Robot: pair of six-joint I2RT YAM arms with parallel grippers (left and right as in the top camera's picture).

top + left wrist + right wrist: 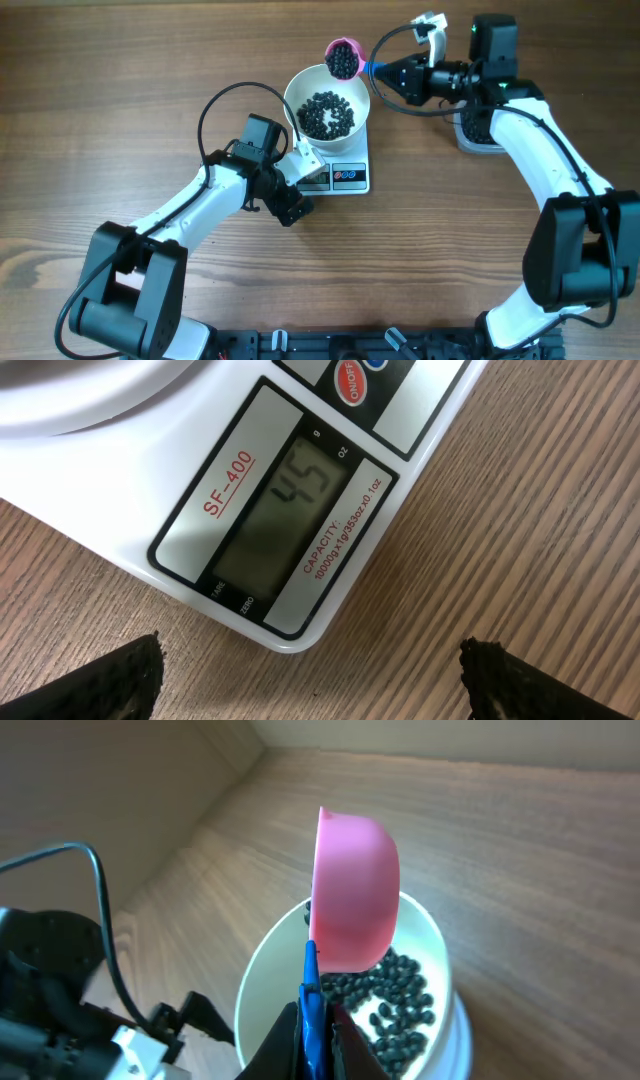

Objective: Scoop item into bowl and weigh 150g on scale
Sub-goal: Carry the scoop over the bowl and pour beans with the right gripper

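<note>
Overhead view: white bowl [296, 92] standing on the scale [358, 158] at mid-worktop [120, 80], with a loose heap of black beans [326, 115] in its bottom. A pink scoop [343, 60], also loaded with beans, sits at the bowl's far rim. The right gripper [385, 72] is clamped on its blue handle [370, 68]. The left gripper [293, 190] lies at the scale's front corner, beside the display [315, 178].

Left wrist view: the scale's display [290, 510] reads 45. The bowl's underside [80, 390] shows at upper left. The gripper's two dark fingertips [110, 680] stand wide apart over bare worktop, holding nothing.

Right wrist view: the scoop [350, 890] is seen from its outer side, turned on edge above the bowl [258, 990]. The beans [400, 1000] lie inside, below it. The gripper [312, 1035] is narrowed onto the handle [312, 985].
</note>
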